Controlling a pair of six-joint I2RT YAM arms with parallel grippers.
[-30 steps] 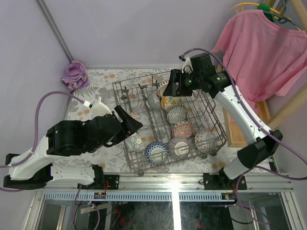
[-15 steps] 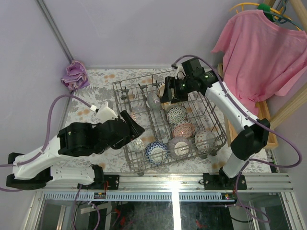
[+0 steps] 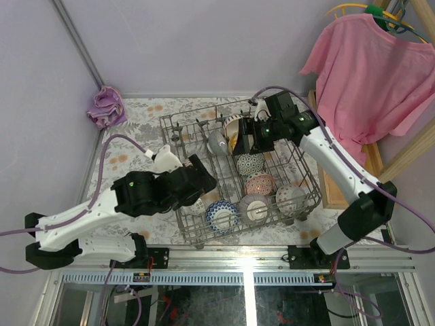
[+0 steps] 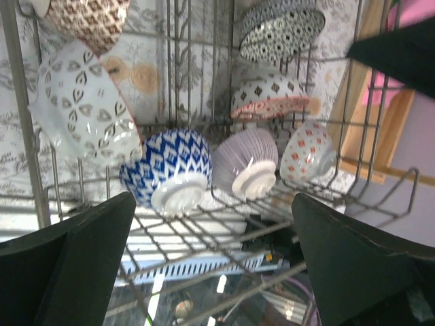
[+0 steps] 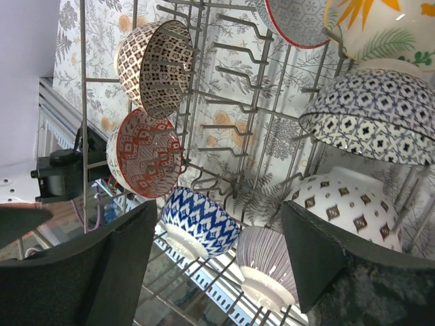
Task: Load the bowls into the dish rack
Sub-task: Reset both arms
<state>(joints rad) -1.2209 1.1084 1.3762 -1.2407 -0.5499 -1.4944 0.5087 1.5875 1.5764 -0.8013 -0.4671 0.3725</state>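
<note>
Since a second ago, the left gripper (image 3: 202, 178) has been carried right, up to the left side of the dish rack (image 3: 307, 170), and its jaws have been spread wide, with nothing between them. The right gripper (image 3: 243, 139) has been brought lower over the far rows, its jaws likewise spread and empty. The bowls (image 3: 250, 163) are seen propped among the tines inside the rack.

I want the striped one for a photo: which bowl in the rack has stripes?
The grey striped bowl in the near row, between the blue bowl and the red-dotted bowl. The others carry diamonds, dots, leaves or flowers, not lines.
</note>
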